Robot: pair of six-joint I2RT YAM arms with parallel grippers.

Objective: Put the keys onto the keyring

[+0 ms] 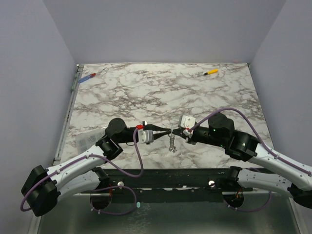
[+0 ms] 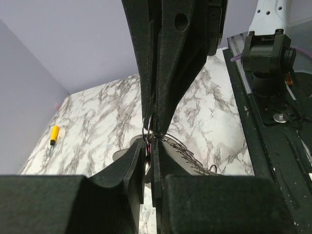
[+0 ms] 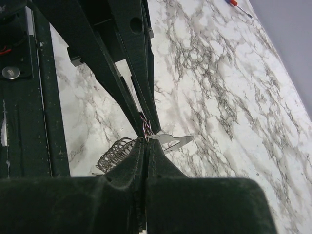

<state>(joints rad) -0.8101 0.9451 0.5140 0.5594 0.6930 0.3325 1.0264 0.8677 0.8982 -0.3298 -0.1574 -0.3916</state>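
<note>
- keyring (image 2: 147, 127) sits as a thin loop right between your two sets of fingertips, raised off the marble table (image 1: 161, 92), near its front edge at mid-width.
- left gripper (image 1: 167, 131): you have its fingers almost together, with only a slim gap showing in the left wrist view. the lower arc of the loop runs into that gap. i cannot tell whether it is actually pinched.
- right gripper (image 1: 175, 131): your fingers are pressed flat together with no gap. the upper arc of the loop disappears at their tips, and i cannot tell what, if anything, is trapped between them.
- the two grippers meet nose to nose, tips touching or nearly so.
- keys (image 1: 171, 142) hang just below that meeting point as a pale cluster. in the right wrist view one flat key (image 3: 171, 141) juts sideways from just beside your right fingertips.
- coiled metal piece (image 3: 114, 153) dangles on the other side of the same tips.
- yellow-handled tool (image 1: 211, 72) and blue-and-red tool (image 1: 87, 76) lie at the far corners, well apart from both grippers.
</note>
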